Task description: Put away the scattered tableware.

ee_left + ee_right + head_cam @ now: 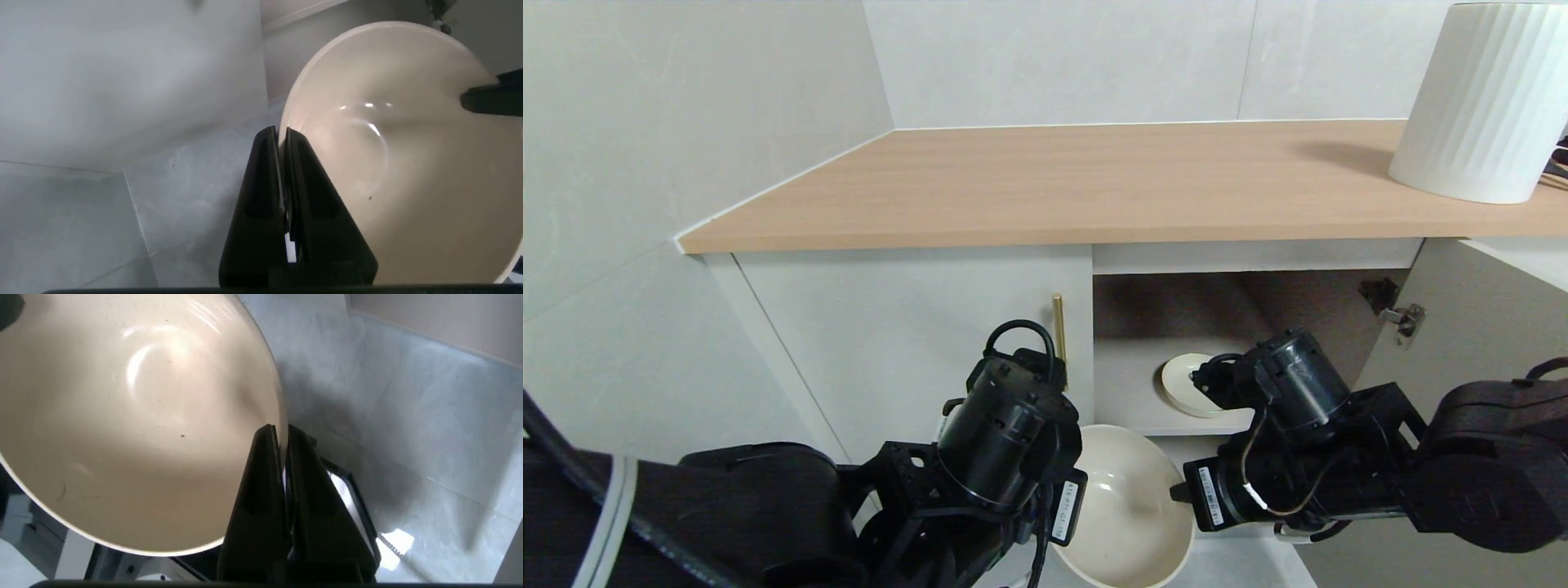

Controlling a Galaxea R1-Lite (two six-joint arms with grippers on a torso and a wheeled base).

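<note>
We reach in with both arms low and close together. Our left arm (768, 506) comes in from the left, the left wrist (1005, 433) turned so its round back faces up. Our left tool (283, 135) is clamped on the rim of the bowl (392, 147), its two fingers pressed nearly together. Our right arm (1486, 457) lies across from the right, the right wrist (1298, 392) also turned back-up. Our right tool (282, 433) pinches the opposite rim the same way, and one of its fingertips (490, 94) shows across the bowl from the left tool. The two tools face each other.
</note>
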